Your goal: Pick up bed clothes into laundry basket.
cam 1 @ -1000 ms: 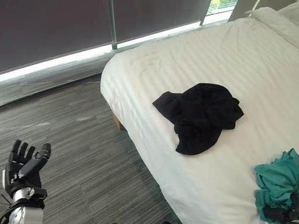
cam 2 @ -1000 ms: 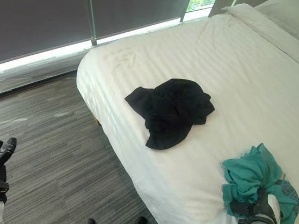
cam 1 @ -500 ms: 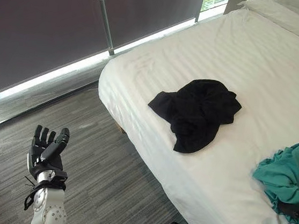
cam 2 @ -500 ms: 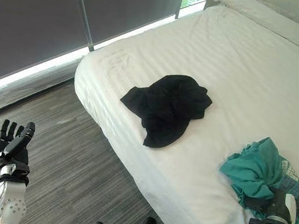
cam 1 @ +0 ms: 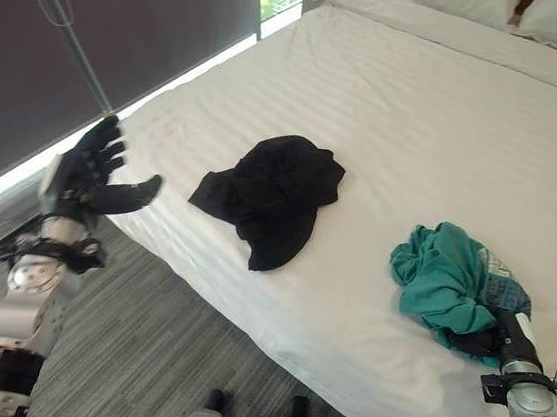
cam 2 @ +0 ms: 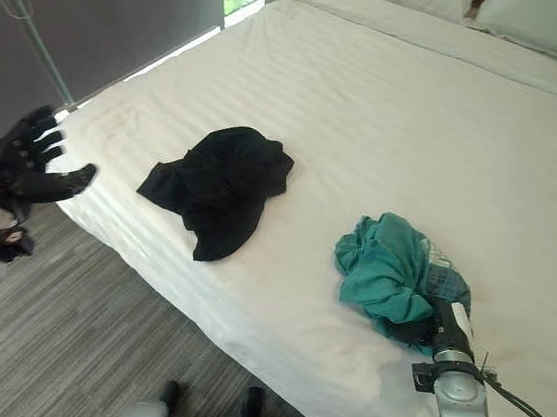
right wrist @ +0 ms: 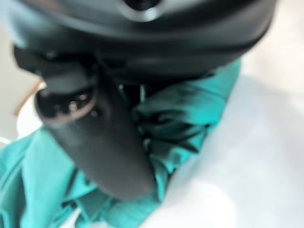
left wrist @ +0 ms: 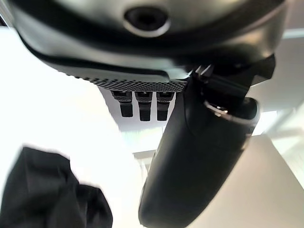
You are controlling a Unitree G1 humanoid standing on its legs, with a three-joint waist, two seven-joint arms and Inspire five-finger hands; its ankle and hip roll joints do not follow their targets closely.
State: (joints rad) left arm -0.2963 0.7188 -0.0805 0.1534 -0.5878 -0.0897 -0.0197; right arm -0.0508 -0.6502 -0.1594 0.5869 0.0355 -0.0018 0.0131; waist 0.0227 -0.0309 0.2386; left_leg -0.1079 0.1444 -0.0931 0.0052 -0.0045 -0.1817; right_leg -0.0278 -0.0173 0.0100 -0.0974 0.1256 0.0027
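- Since the earlier pictures the whole view had swung, so the camera had moved; beyond that, the left hand had risen from low over the floor to the bed's near-left corner.
- The bed carried both garments: the black clothes near its left edge, the teal clothes close to its near edge, well apart from each other.
- The left hand hovered spread, fingers straight and thumb out, holding nothing, short of the black clothes.
- The right hand was pushed into the teal clothes; in the right wrist view its thumb lay against the cloth, and the fingers were buried, gripping it.
- Judged step: gathering the teal clothes. The next move calls for the left hand to reach for the black clothes while the right keeps hold of the teal clothes.
- No laundry basket could be made out, and the bed's far side was cut off.
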